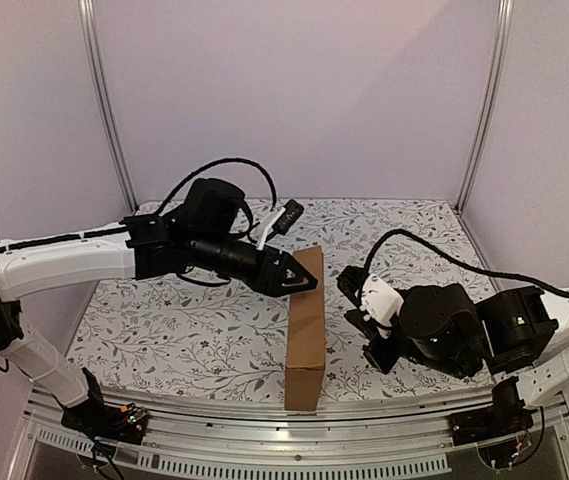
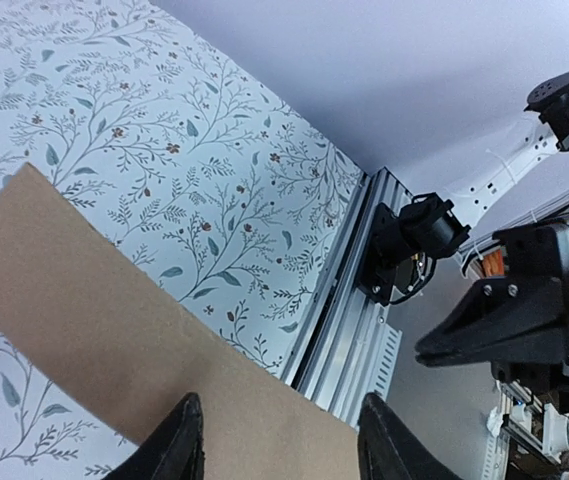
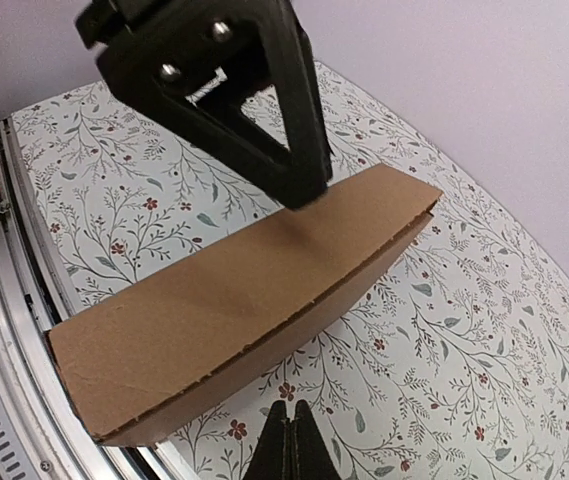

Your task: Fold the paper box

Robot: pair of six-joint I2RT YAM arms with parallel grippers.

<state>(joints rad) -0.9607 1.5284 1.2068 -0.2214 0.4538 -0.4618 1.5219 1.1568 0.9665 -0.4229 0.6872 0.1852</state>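
Note:
The paper box (image 1: 306, 330) is folded into a long, shallow brown carton that lies on the floral table, running from the near edge toward the back. My left gripper (image 1: 304, 283) hangs over its far end, fingers spread apart above the top face (image 2: 114, 320). It is open (image 2: 282, 445) and holds nothing. From the right wrist view one left fingertip (image 3: 304, 190) sits well above the box's top (image 3: 234, 290). My right gripper (image 1: 347, 283) is shut and empty (image 3: 289, 440), a short way to the right of the box and pointed at its side.
An aluminium rail (image 1: 264, 415) runs along the table's near edge, and the box's near end reaches it. A camera on a white bracket is mounted on the left arm. Purple walls with metal posts close the back and sides.

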